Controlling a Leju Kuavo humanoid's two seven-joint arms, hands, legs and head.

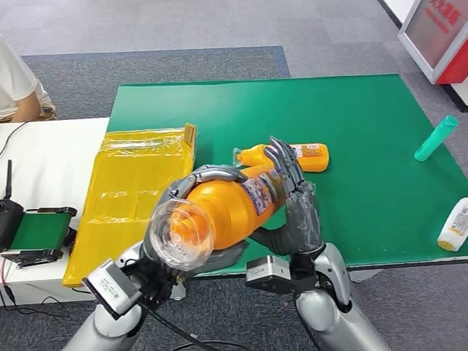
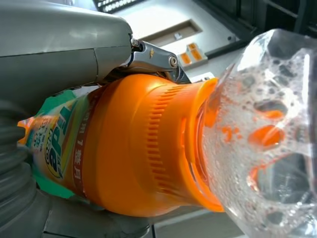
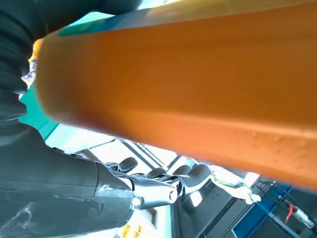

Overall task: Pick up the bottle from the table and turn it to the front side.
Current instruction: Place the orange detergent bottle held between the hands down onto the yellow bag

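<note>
I hold an orange bottle (image 1: 232, 208) lying sideways in the air above the near edge of the green mat (image 1: 342, 110). Its clear cap (image 1: 180, 235) points toward me and has foam inside. My left hand (image 1: 190, 181) wraps the bottle's shoulder just behind the cap, fingers over the top. My right hand (image 1: 297, 205) grips the far base end, fingers nearly straight beside it. In the left wrist view the bottle (image 2: 142, 148) and its cap (image 2: 269, 134) sit against my left hand (image 2: 56, 54). In the right wrist view the bottle (image 3: 186, 84) lies across my right hand (image 3: 56, 188).
A second orange bottle (image 1: 300, 156) lies on the mat just beyond my hands. A green bottle (image 1: 436, 137) and a white bottle (image 1: 455, 227) lie at the right. A yellow bag (image 1: 132, 190) covers the left. A person (image 1: 17, 88) sits beyond the white table (image 1: 50, 168).
</note>
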